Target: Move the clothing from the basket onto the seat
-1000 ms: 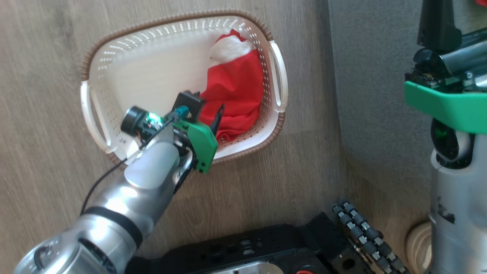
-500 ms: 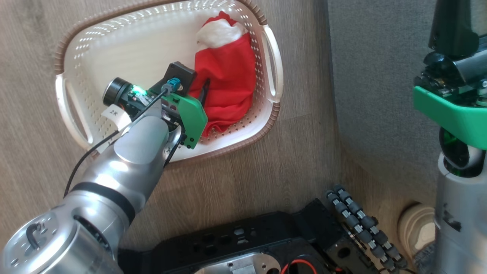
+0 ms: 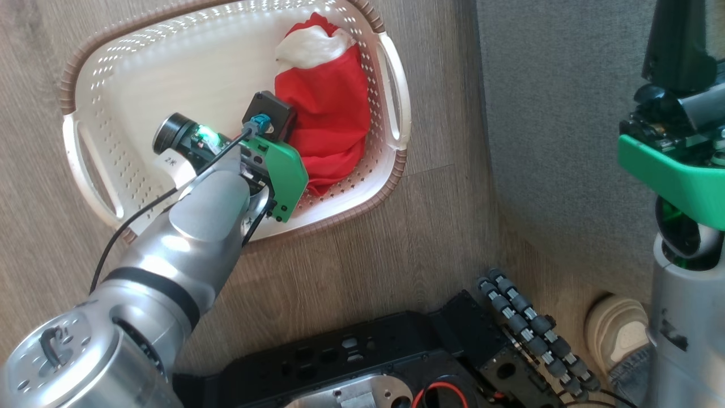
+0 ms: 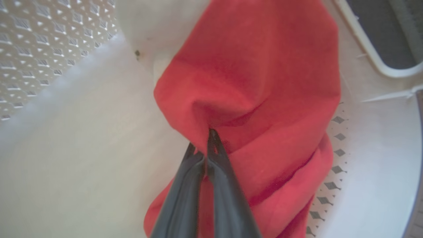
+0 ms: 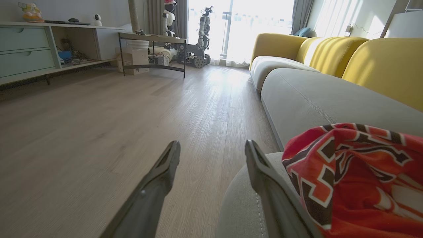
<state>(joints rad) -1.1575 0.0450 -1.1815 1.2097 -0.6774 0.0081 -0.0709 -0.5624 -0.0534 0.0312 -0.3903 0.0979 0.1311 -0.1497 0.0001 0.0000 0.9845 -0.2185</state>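
Halfway there: jersey (image 5: 357,178) is out of the basket (image 3: 187,73), on the seat (image 5: 314,99). Shorts (image 3: 328,124) sit inside the basket, left gripper (image 4: 205,141) pinching a fold; right gripper (image 5: 212,143) spread, empty.

A pale wood-look plank floor (image 5: 99,115) is seen running to tall windows (image 5: 251,26) at the far end. Strong daylight is thrown through them across the boards, and grey curtains (image 5: 299,13) are hung beside the glass. A long sideboard (image 5: 23,49) with pale green drawers is set along the left wall, and a dark-framed low table (image 5: 152,38) is placed near it, with a cardboard box (image 5: 134,61) seen beneath.
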